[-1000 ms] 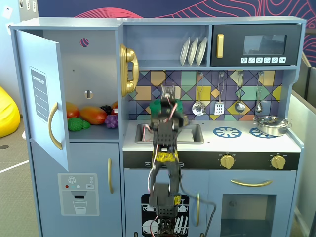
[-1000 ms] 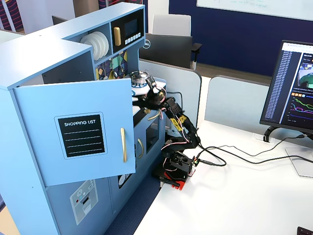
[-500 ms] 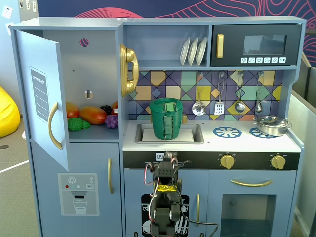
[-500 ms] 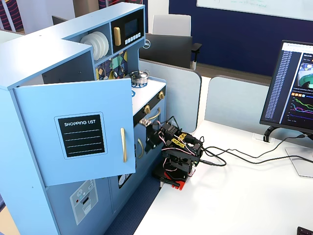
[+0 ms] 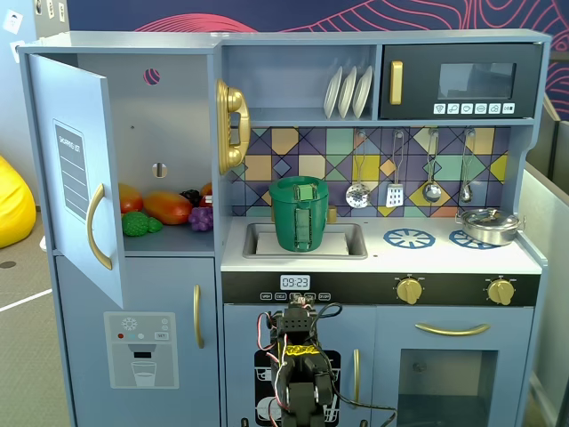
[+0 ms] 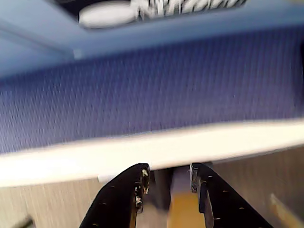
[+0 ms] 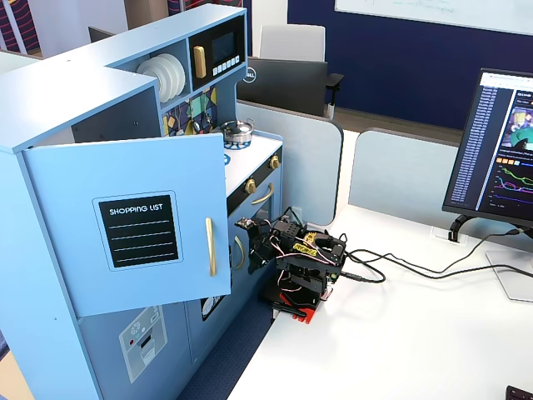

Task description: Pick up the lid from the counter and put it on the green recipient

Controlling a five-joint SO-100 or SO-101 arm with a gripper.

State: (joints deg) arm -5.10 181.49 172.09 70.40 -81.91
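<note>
The green recipient stands upright in the toy kitchen's sink, with its strap handle facing the fixed view. The lid, a green disc with a square knob, lies on top of its rim. My arm is folded low in front of the kitchen's cupboard doors, well below the counter; it also shows in the other fixed view. In the wrist view my gripper has its black jaws apart with nothing between them, and it faces a blurred blue panel and a white edge. The open door hides the green recipient in the side fixed view.
A silver pot sits on the right burner, beside a bare blue burner ring. The fridge door stands open on the left, with toy food inside. A monitor and cables are on the white desk.
</note>
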